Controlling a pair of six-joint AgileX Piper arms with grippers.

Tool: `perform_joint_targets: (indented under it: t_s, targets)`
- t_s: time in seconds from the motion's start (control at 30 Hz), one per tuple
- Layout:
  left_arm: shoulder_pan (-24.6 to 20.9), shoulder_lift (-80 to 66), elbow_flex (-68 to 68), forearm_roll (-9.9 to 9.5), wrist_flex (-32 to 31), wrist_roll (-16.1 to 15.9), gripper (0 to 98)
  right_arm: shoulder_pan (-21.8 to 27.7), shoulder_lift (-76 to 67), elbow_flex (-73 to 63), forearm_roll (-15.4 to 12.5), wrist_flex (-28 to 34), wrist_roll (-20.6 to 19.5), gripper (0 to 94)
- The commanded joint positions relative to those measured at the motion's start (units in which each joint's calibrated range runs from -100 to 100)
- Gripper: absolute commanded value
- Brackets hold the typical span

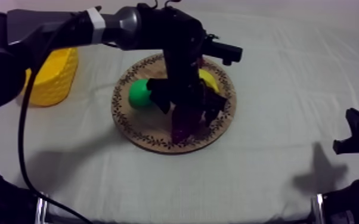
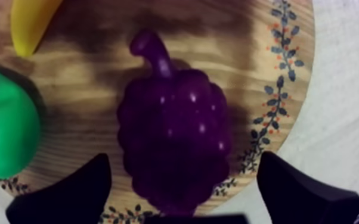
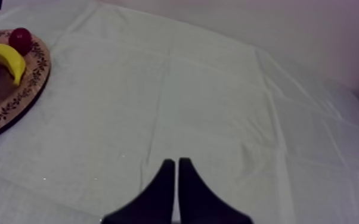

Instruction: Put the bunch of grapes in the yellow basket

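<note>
Black fingers (image 2: 74, 190) of the left claw (image 2: 185, 158) stand spread astride the bunch of grapes (image 2: 173, 134) on the wooden board (image 2: 241, 71), ready to close; right claw (image 3: 176, 162) lies clenched, empty, well clear.

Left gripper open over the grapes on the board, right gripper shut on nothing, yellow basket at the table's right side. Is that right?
Not quite: the yellow basket stands at the table's left side, as the top view shows. The rest holds: left gripper open over the bunch of grapes on the wooden board, right gripper shut on nothing.
</note>
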Motion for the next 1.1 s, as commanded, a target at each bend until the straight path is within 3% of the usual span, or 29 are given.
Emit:
perform_joint_targets:
  t_s: [0.0,0.27,0.67,1.07]
  targets:
    - [0.0,0.9,-1.0,0.06,0.3,-0.1,92.4,0.0,0.0,0.0,0.0,0.0,0.0,0.3]
    - [0.0,4.0,-4.0,0.29,1.3,-0.2,88.0,0.0,0.0,0.0,0.0,0.0,0.0,0.3]
    - [-0.3,4.5,-2.7,-0.18,1.8,1.1,62.5,0.0,0.0,0.0,0.0,0.0,0.0,0.3]
    - [-0.2,2.4,-1.3,-0.34,0.9,0.9,55.0,0.0,0.0,0.0,0.0,0.0,0.0,0.3]
